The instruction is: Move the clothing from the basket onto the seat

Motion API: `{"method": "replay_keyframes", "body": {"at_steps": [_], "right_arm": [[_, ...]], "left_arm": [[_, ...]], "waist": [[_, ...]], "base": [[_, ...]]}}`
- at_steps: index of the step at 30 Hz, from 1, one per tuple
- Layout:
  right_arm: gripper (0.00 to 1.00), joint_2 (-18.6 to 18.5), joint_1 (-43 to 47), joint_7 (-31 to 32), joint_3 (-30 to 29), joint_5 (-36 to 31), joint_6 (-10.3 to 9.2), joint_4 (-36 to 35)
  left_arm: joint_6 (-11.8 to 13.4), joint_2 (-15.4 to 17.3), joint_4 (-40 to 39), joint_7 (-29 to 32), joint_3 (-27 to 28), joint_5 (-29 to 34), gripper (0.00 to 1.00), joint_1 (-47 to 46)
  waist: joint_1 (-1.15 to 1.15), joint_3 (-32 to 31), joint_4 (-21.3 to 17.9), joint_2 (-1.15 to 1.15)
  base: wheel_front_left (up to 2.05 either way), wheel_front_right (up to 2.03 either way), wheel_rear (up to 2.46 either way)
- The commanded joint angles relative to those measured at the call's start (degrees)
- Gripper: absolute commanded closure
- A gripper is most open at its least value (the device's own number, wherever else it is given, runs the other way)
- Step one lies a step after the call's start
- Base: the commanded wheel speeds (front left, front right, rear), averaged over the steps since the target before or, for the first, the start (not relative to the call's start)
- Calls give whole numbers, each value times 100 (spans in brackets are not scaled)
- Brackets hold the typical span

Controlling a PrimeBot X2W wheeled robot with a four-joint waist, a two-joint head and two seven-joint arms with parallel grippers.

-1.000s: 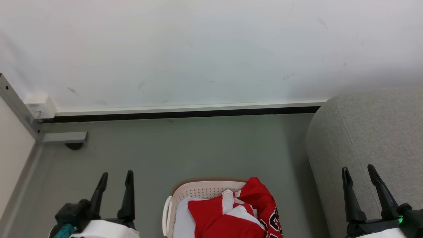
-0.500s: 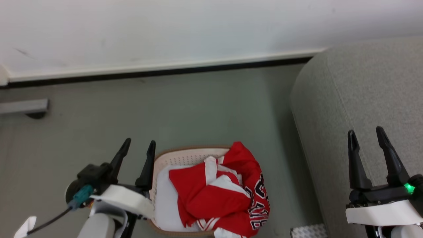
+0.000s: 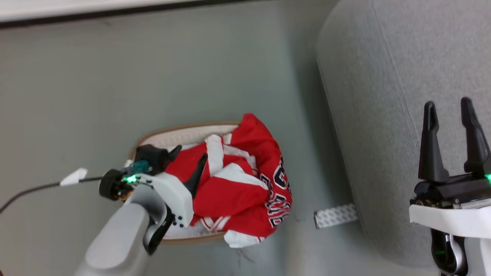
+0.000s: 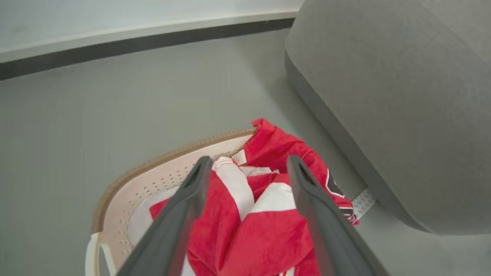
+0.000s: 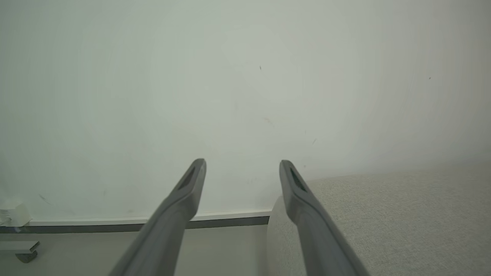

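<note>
L arm comes in from lower left of head view, pale forearm angled up and to the right, green light lit at the wrist, dark cable [image 3: 50,184] trailing off left. L gripper [image 3: 191,152] is over the left half of the basket [image 3: 184,128], fingers spread, nothing between them, tips pointing across the clothes [image 3: 238,188]. Can't tell if the tips touch fabric. In L wrist view the two fingers frame the red heap, w/ a white stripe running up between them.

Clothes: red w/ white trim, bunched in the basket, spilling over its right rim toward the seat [image 3: 383,96]. Black-and-white lettering shows on the overhanging part. White pad [image 4: 138,220] lies under them at the basket's left. Basket stands on grey floor [image 3: 115,76], near the seat but apart from it. A patterned strip [image 3: 335,215] lies on the floor between them, reaching the seat's base.

R arm is at lower right of head view. R gripper [image 3: 448,102] is held over the seat, fingers pointing up the view, parted, empty. R wrist view: fingers aimed at white wall [image 5: 230,76], seat edge low right.
</note>
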Motion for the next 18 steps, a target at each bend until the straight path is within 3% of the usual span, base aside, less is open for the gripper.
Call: {"method": "replay_keyframes", "body": {"at_steps": [1,18], "right_arm": [[0,12,-72,-1,-14,47,-12,-33],[0,34,-461,-1,242,601,-12,-198]], "left_arm": [[10,59,15,-10,-19,-80,0,-91],[9,500,1796,685,-1965,-1095,0,-1627]], "waist": [[-1,301,-226,-1],[-1,1510,-945,-1]], "base": [[0,0,0],[0,0,0]]}}
